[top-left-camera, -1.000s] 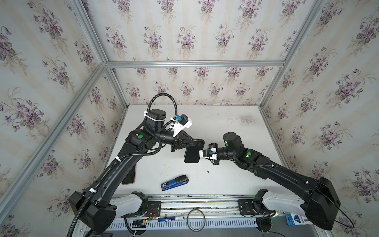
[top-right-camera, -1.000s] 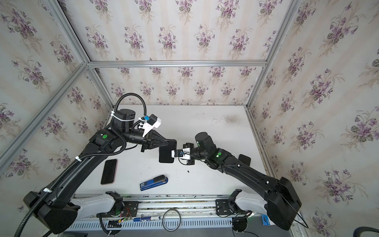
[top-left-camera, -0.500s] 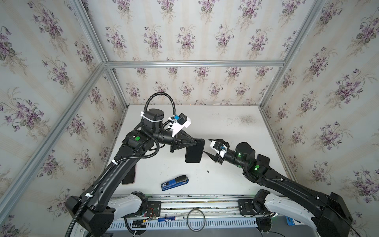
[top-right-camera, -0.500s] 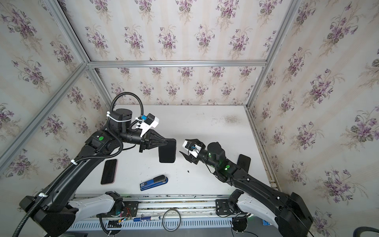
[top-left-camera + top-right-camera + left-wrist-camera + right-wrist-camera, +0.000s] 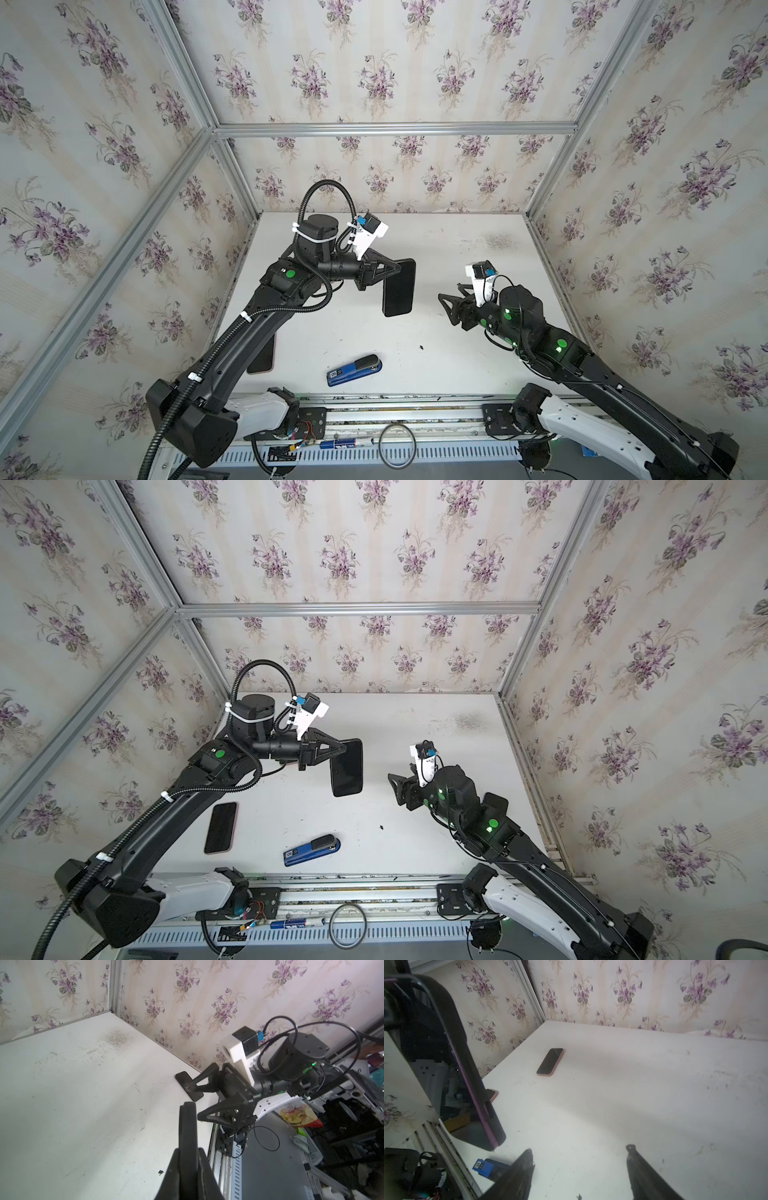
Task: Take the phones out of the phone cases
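My left gripper (image 5: 397, 268) (image 5: 347, 746) is shut on the top end of a black phone case (image 5: 399, 291) (image 5: 347, 771), which hangs upright above the table. In the right wrist view a purple phone (image 5: 475, 1095) shows seated inside that case (image 5: 452, 1022), its dark screen facing away from the table's back. In the left wrist view the case (image 5: 187, 1124) is edge-on between my left gripper's (image 5: 188, 1150) fingers. My right gripper (image 5: 449, 291) (image 5: 399, 777) (image 5: 579, 1148) stands open and empty, well apart to the right of the case.
A dark phone in a pink case (image 5: 221, 828) (image 5: 550, 1061) lies flat at the table's left. A blue stapler (image 5: 354, 370) (image 5: 311, 850) lies near the front edge. A flat black item (image 5: 188, 1085) lies by the right wall, behind my right arm.
My right gripper, shut against the case's lower end a second ago, has opened and drawn back to the right. My left gripper has kept its hold on the case and moved slightly toward the table's back.
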Available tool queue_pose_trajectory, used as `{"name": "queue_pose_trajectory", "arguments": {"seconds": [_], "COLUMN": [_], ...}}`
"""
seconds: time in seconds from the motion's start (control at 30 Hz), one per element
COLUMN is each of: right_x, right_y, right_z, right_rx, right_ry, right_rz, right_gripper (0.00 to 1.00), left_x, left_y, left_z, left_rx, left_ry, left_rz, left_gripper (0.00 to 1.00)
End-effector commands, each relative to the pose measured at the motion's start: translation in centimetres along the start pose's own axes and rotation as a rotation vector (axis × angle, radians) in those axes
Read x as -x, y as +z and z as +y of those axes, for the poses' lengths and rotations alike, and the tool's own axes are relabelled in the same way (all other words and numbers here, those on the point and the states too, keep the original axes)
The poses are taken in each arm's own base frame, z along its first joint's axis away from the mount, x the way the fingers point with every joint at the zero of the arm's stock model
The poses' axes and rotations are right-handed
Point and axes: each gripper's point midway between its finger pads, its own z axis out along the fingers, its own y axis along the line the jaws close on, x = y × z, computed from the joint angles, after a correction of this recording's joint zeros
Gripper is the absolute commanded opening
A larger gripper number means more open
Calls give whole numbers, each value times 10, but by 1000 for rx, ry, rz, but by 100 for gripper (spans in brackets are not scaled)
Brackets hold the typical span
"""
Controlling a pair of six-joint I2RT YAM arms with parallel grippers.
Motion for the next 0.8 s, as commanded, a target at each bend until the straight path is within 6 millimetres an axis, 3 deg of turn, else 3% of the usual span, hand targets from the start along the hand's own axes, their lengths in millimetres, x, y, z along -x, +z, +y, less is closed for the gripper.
{"name": "queue_pose_trajectory", "arguments": {"seconds": [0.0, 0.23, 0.33, 0.43, 0.77], "right_x": [-29, -54, -60, -66, -68], "right_y": [-7, -7, -5, -1, 7], "right_z": [3, 12, 16, 18, 26], "right_rx": [30, 84, 126, 146, 207], "right_ry": [160, 272, 302, 320, 399], "right_rz": [120, 216, 204, 215, 195], "right_gripper": [75, 79, 79, 79, 79], "left_x": [21, -4, -2, -12, -39], "left_y": [3, 21, 15, 18, 45], "left_z": [14, 24, 18, 28, 53], "left_rx": [43, -5, -38, -12, -107], "left_ry": [-146, -354, -385, -419, -586], "left_rz": [-122, -155, -204, -209, -229], "left_gripper": [0, 0, 0, 0, 0]}}
